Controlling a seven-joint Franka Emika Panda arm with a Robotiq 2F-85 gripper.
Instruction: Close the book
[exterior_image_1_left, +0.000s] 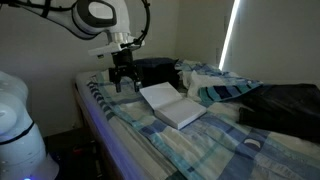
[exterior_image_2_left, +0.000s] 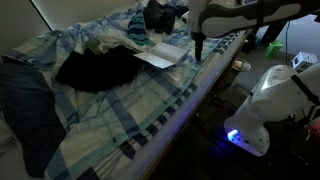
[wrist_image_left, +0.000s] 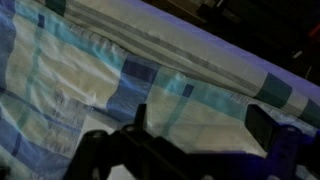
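The book (exterior_image_1_left: 172, 104) lies open on the plaid bedding, white pages up, in both exterior views (exterior_image_2_left: 160, 55). My gripper (exterior_image_1_left: 124, 83) hangs just above the bed, to the side of the book near the bed's edge, apart from it; it also shows in an exterior view (exterior_image_2_left: 199, 52). In the wrist view the two dark fingers (wrist_image_left: 200, 125) stand wide apart with only plaid bedding (wrist_image_left: 90, 90) between them. The gripper is open and empty. The book does not show clearly in the wrist view.
A black piece of clothing lies behind the book. Dark clothing (exterior_image_2_left: 95, 68) lies on the bed further along (exterior_image_1_left: 285, 105). The bed edge (exterior_image_2_left: 195, 100) drops off beside the gripper. The robot's white base (exterior_image_2_left: 275, 100) stands by the bed.
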